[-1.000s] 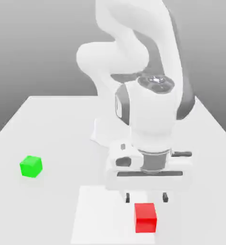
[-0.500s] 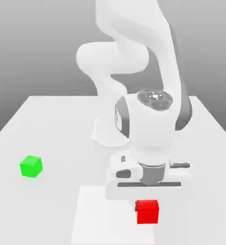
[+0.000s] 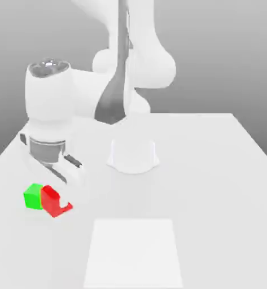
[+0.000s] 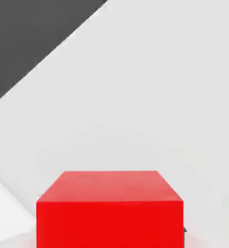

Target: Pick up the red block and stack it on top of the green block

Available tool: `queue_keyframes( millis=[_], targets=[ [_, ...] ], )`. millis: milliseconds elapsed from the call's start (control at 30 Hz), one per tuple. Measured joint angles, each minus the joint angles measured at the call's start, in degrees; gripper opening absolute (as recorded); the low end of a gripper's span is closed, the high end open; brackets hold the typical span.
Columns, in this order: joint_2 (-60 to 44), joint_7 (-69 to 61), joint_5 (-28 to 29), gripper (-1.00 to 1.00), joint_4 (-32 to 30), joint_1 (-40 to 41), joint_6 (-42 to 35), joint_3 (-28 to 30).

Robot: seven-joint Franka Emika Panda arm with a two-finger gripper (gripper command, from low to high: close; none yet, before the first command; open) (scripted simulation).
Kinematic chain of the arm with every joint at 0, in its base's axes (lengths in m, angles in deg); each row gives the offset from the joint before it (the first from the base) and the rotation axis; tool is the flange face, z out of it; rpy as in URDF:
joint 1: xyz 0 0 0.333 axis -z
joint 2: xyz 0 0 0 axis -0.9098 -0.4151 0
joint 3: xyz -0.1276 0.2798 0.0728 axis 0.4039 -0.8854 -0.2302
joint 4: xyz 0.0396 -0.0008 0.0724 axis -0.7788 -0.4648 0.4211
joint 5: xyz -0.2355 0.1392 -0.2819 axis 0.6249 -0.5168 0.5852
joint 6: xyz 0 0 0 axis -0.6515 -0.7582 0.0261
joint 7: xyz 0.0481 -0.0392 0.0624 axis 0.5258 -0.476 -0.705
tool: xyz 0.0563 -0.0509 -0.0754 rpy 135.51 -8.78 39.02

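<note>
White tabletop (image 3: 214, 186) was seen stretching beneath a plain grey backdrop, with a paler square patch (image 3: 134, 251) marked near its front edge. Toward the exterior view's left, the gripper (image 3: 57, 200) was found closed on the red block (image 3: 52, 201), which was held tilted and partly covered by the hand. The green block (image 3: 33, 196) was seen on the table just beside it, on the exterior view's left, seemingly touching. In the hand view, the red block (image 4: 110, 208) was shown close up.
</note>
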Motion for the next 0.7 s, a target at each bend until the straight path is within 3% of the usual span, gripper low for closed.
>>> queue_keyframes(
  millis=[300, 633, 667, 700],
  targets=[
    [6.65, 7.53, -2.41, -1.0, -6.68, 11.26, -0.33, 9.41],
    [-6.44, -0.08, -14.64, -1.0, -6.8, 8.87, 12.31, 10.62],
    [-7.78, -1.13, -16.16, 1.0, -6.79, 9.08, 13.54, 10.07],
    [-7.78, -1.13, -16.16, 1.0, -6.79, 9.09, 13.54, 10.07]
  ],
)
